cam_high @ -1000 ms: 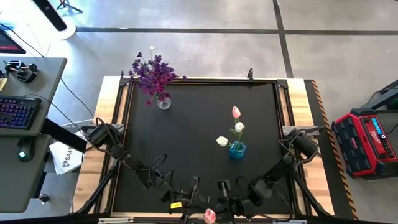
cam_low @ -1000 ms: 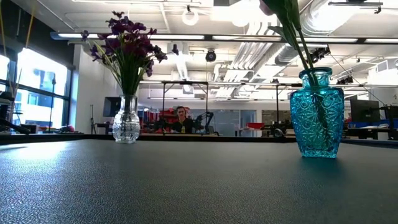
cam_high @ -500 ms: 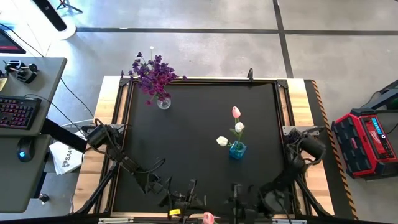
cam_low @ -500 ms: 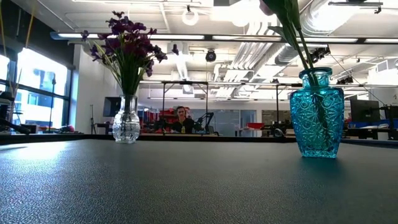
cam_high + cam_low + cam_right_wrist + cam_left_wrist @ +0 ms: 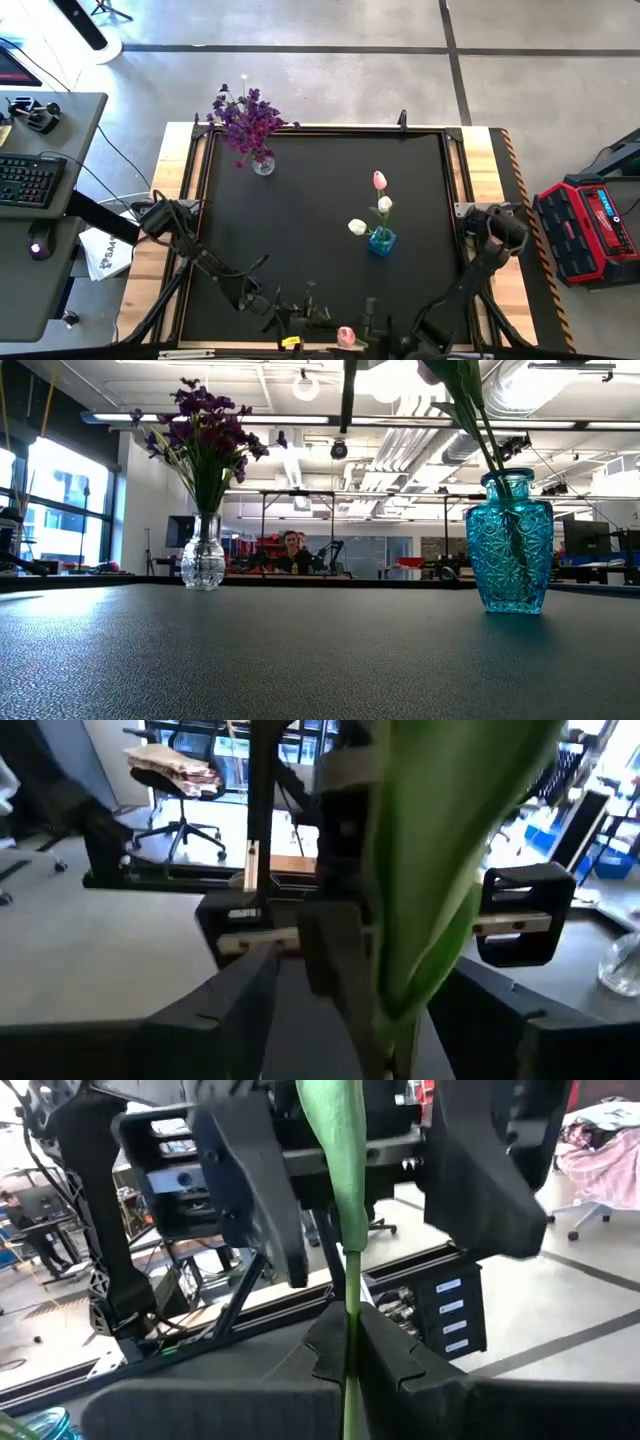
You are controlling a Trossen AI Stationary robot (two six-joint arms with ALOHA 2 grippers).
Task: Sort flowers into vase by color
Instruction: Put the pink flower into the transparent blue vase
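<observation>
A pink tulip (image 5: 346,336) with a green stem (image 5: 345,1230) hangs over the table's near edge, and my left gripper (image 5: 322,318) is shut on the stem. My right gripper (image 5: 369,314) stands open just right of it. Its fingers (image 5: 245,1180) are on either side of the tulip's leaf (image 5: 440,890) without touching it. The stem's end (image 5: 347,390) shows at the top of the low view. A blue vase (image 5: 381,241) right of centre holds a pink tulip (image 5: 380,180) and two white ones. A clear vase (image 5: 262,165) at the far left holds purple flowers (image 5: 246,115). My left gripper pinches the tulip's bare stem (image 5: 350,1342) between its two fingers (image 5: 395,1365), just below the leaf. The fingers lie across the stem. The tulip is lifted clear of the table.
The two vases (image 5: 203,555) (image 5: 510,540) stand on the black table top (image 5: 310,220), which has a raised black frame around it. A desk with a keyboard (image 5: 25,180) stands off the table's left side and a red case (image 5: 590,225) off its right.
My right gripper has opened and let go of the tulip. My left gripper has shut on the stem and now holds the tulip alone. The stem has come into the top of the low view.
</observation>
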